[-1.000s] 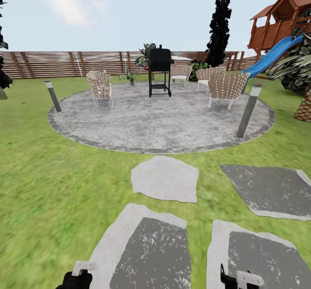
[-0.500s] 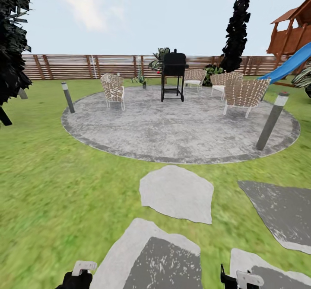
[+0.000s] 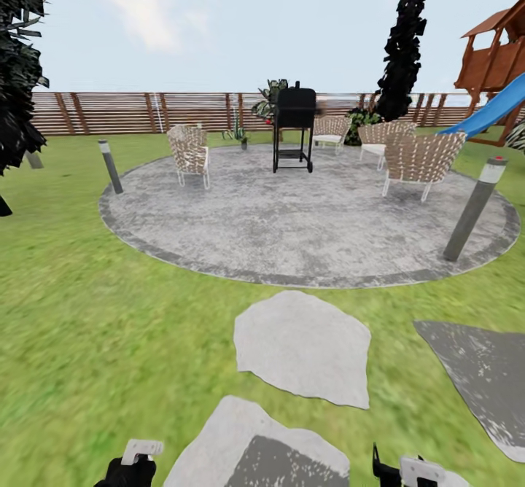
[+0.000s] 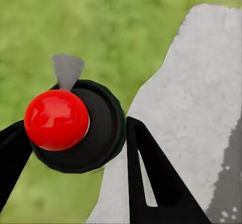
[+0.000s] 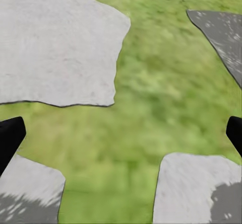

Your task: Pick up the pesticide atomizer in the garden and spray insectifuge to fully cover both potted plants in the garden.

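The robot stands on the lawn of the garden, facing a round grey mottled paving ringed by a darker border. At the far edge of that paving stands a black grill on a wheeled stand, with woven wicker chairs around it: 1 at the left edge, 1 large one at the right, and 2 more behind the grill. A short grey bollard light stands at the paving's left rim and a taller one at its right rim. Behind runs a brown wooden slat fence, with a tall dark conifer in front of it and a wooden playhouse with a blue slide at the right. A small striped-leaf plant sits near the fence, too small to make out further.

Between the robot and the paving lie irregular grey stepping stones; another sits at the bottom edge of the head view, between the arms.

The 2 potted plants cannot be made out in any view.

The left gripper has its black fingers closed on the pesticide atomizer; between them, above the grass and a stone's edge, shows its black disc-shaped top with a glossy red ball on it. The right gripper is spread wide and empty, its fingertips at opposite sides of the wrist view above grass and 4 stepping stones.
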You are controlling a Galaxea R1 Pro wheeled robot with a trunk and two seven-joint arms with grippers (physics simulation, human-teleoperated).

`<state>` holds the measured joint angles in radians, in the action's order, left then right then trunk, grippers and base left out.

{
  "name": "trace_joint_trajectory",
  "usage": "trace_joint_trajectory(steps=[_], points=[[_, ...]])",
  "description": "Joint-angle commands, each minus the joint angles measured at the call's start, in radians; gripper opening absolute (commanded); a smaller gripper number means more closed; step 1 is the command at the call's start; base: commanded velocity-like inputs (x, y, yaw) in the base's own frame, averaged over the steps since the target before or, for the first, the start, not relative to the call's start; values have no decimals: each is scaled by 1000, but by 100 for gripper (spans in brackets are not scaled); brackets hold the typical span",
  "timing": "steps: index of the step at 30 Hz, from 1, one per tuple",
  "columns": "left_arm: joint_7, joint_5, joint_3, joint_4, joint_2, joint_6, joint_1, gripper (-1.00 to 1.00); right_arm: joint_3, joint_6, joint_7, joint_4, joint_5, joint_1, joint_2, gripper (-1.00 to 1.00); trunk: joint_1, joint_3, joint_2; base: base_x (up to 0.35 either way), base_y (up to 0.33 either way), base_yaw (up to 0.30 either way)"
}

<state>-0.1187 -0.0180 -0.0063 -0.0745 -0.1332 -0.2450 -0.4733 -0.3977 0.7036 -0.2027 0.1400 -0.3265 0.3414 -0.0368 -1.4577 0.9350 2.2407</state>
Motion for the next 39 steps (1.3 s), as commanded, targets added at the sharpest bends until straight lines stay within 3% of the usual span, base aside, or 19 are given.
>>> trace_joint_trajectory(steps=[1, 4, 8, 17, 39], points=[[-2, -2, 0, 1, 0, -3, -1, -100, -4, 3, -7, -1, -11, 1, -1, 100, 0, 1, 0, 338, 0, 0], [-1, -2, 0, 1, 1, -5, 1, -100, -4, -3, -6, -18, -9, -4, 15, 100, 0, 1, 0, 107, 0, 0], [-1, -1, 0, 1, 6, -4, 1, -100, -4, -3, -6, -40, -7, -4, 3, 100, 0, 1, 0, 12, 0, 0], [-1, 0, 0, 1, 7, -3, 1, -100, -5, -3, -9, -63, -4, -4, 2, 100, 0, 1, 0, 39, 0, 0], [-1, 0, 0, 1, 7, -3, 1, -100, -4, -1, -4, -63, -9, -4, 2, 100, 0, 1, 0, 330, 0, 0]])
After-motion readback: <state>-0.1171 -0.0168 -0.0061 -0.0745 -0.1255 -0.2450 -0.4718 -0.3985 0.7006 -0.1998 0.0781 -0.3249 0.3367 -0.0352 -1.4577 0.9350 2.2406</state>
